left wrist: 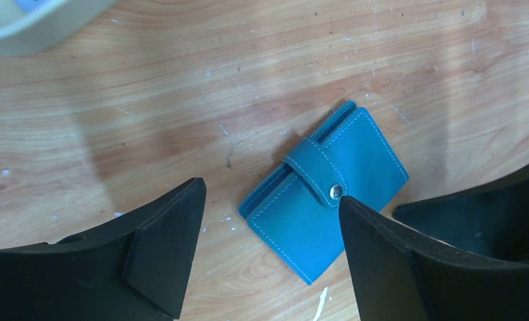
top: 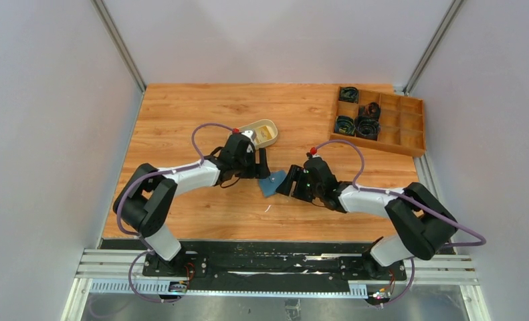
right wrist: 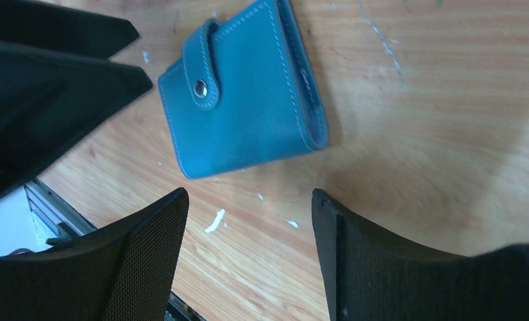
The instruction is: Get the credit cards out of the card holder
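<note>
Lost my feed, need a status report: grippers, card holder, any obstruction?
Left gripper open, right gripper open, both empty. Card holder flat on table between them, tab snapped shut, no cards showing. Nothing on it.

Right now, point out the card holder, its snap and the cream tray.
card holder (right wrist: 248, 93), right wrist view, front face.
snap (left wrist: 336, 192), left wrist view, metal stud centre.
cream tray (top: 268, 142), top view, near wall.

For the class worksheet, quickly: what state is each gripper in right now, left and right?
Left gripper: open, holding nothing; the card holder lies snapped shut by its fingers.
Right gripper: open, holding nothing.
</note>
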